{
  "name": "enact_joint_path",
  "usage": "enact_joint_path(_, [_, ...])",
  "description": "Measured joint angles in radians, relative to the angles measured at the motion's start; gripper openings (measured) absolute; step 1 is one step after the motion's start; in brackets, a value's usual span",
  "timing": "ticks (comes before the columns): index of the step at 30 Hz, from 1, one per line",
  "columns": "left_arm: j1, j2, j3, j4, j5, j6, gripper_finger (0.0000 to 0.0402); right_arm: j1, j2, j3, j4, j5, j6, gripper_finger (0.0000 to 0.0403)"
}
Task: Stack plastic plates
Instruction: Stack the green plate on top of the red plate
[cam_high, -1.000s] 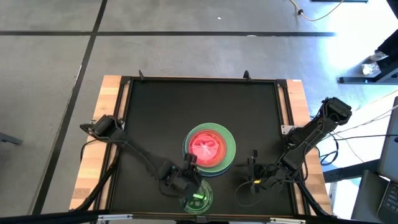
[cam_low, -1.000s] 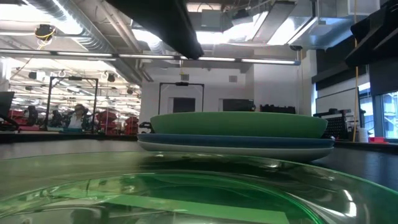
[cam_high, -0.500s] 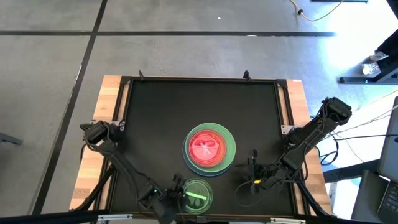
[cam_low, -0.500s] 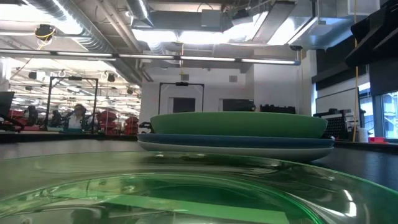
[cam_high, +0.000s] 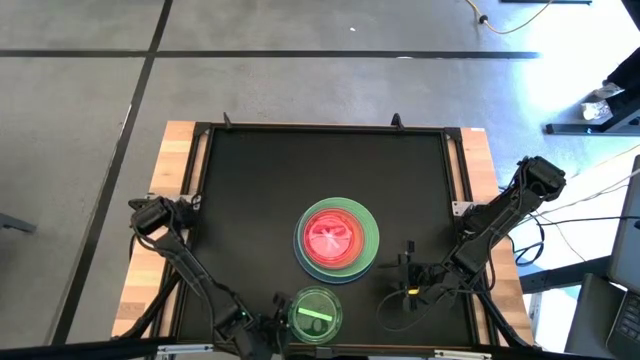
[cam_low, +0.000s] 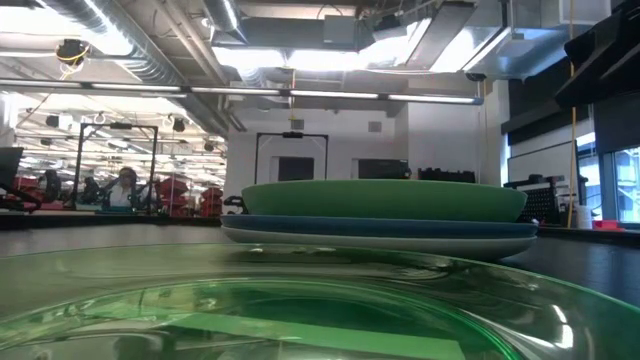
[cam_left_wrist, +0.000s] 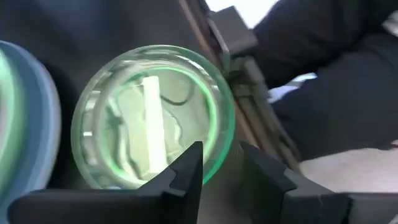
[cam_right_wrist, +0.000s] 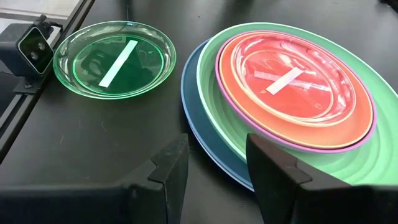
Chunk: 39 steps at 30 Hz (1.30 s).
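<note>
Stack of plates (cam_high: 337, 237) sits flat near table centre, slightly toward the near edge: white at the bottom (cam_low: 380, 243), then blue (cam_right_wrist: 194, 118), large green (cam_right_wrist: 348, 163), purple rim (cam_right_wrist: 292, 145), orange (cam_right_wrist: 249, 99), see-through pink dish with pale bar on top (cam_right_wrist: 292, 74). Small see-through green dish (cam_high: 315, 313) lies flat, upright, alone by the near edge, just apart from the stack, bright bar across its middle (cam_right_wrist: 118, 63).

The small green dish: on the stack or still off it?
Off. The small green dish lies flat on the table, apart from the stack, which the pink dish tops. The left pincer is open beside it.
</note>
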Motion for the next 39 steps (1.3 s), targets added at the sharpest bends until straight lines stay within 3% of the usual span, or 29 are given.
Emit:
enact_joint_path(3, [0.0, 0.0, -0.025, 0.052, 0.048, -0.005, 0.0094, 0.0, 0.0, 0.0, 0.0, 0.0, 0.0, 0.0154])
enact_joint_path(12, [0.003, 0.0, -0.093, 0.104, 0.053, -0.069, 0.0094, 0.0, 0.0, 0.0, 0.0, 0.0, 0.0, 0.0154])
enact_joint_path(23, [0.018, 0.001, -0.099, 0.124, 0.115, -0.068, 0.0094, 0.0, 0.0, 0.0, -0.001, 0.001, -0.001, 0.0154])
enact_joint_path(33, [0.024, 0.064, -0.1, 0.179, 0.101, 0.137, 0.0094, 0.0, 0.0, 0.0, -0.002, 0.004, -0.001, 0.0154])
enact_joint_path(39, [0.034, 0.069, -0.1, 0.183, 0.072, 0.165, 0.0094, 0.0, 0.002, 0.0, -0.002, 0.004, -0.001, 0.0154])
